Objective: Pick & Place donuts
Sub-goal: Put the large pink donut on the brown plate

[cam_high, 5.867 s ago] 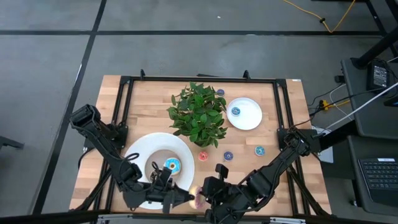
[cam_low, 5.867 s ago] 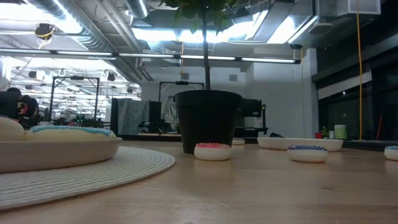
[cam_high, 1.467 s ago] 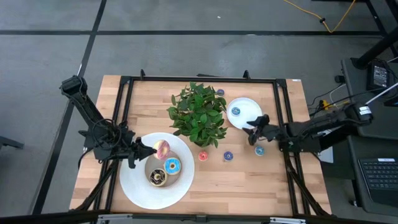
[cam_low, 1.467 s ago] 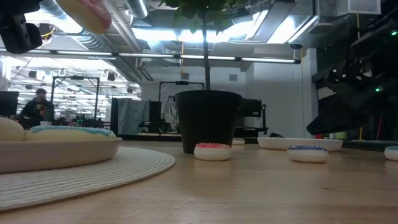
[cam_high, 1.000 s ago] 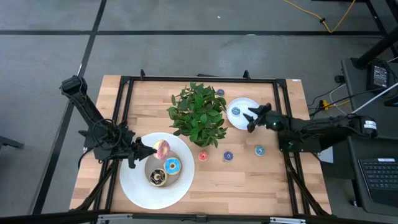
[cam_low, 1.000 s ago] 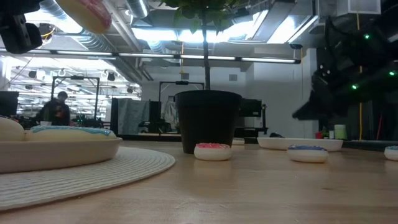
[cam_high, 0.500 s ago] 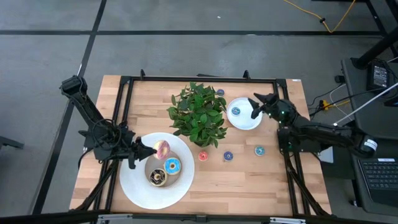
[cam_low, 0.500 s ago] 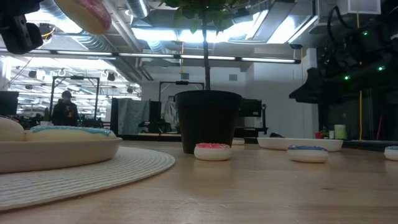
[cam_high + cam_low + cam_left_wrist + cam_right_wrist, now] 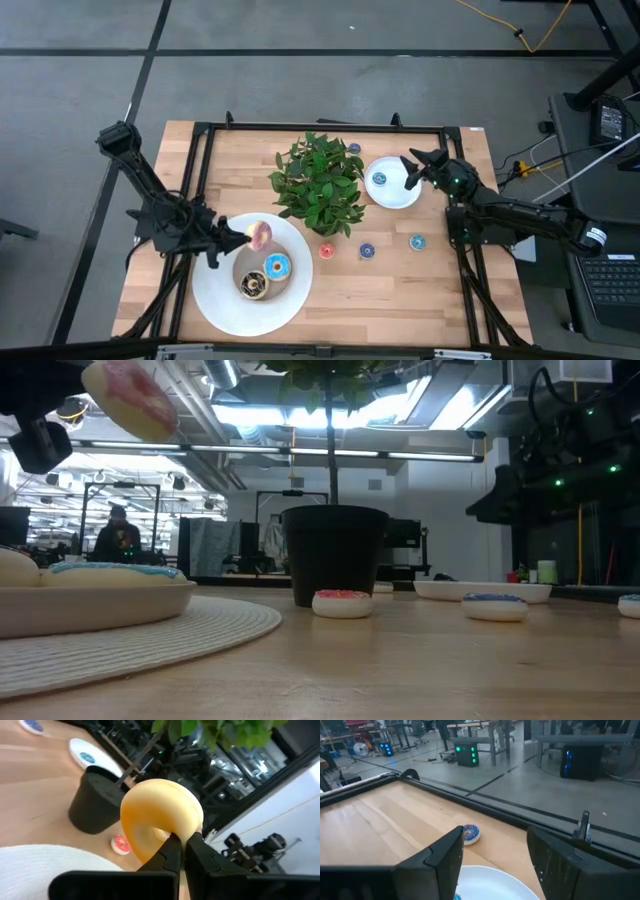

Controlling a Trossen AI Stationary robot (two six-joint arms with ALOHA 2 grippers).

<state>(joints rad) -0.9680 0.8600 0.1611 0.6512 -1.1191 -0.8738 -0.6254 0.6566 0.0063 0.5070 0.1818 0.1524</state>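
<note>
The pink donut (image 9: 259, 234) hangs clamped by its rim in the left end effector (image 9: 243, 238), lifted above the far edge of the big plate (image 9: 222, 297). Over the last second and a half it has barely shifted, edging slightly up and away from the plate's middle; the low view shows it a touch lower and further in than half a second ago. So the placing step is unfinished: the donut is over the plate but not yet set down or released. On the plate lie the blue donut (image 9: 277, 266) and the brown donut (image 9: 253, 284), side by side.

The right end effector (image 9: 417, 170) has swung across from the front middle of the table to the right edge of the small plate (image 9: 405, 195), and has been steady there for the last half second. Its fingers stand apart, holding nothing. Whether it is lining up on a mini donut, perhaps the one on the small plate or the blue one beyond it, or just waiting cannot be told.

Between the plates, on the tabletop (image 9: 400, 290), lie a red mini (image 9: 326, 250) and a blue mini (image 9: 367, 251), well apart from both arms. The plant (image 9: 318, 183) stands at the middle, its dark pot (image 9: 334, 554) blocking part of the low view.

The tabletop is pale wood in a black frame (image 9: 320, 127). Beyond it is a workshop with ceiling lights, and a person (image 9: 118, 538) stands far off in the background.
</note>
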